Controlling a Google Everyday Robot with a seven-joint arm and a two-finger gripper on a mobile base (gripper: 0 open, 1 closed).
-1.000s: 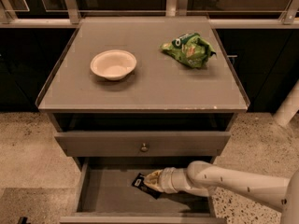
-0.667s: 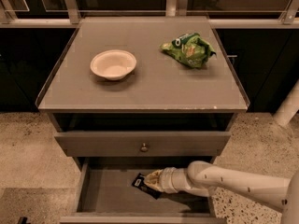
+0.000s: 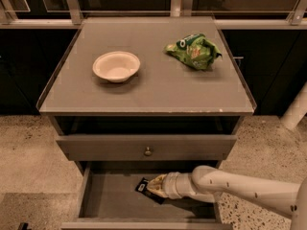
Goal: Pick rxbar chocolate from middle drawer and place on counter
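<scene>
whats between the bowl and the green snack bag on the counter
Only bare counter between the bowl and green snack bag, camera view. The gripper is in the middle drawer, right by the rxbar chocolate.

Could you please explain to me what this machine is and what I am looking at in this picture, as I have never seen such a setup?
This is a mobile robot with one arm, white and tube-shaped, which reaches in from the lower right. At its end is the gripper, a two-finger claw. There is only one camera view, and it looks down at a grey cabinet from the front. The counter on top carries a white bowl and a crumpled green snack bag. Below it is a drawer front with a round knob. Under that, the middle drawer is pulled open. The gripper is inside it, right at the rxbar chocolate, a small black wrapper. Whether it already grips the bar, I cannot tell.
</scene>
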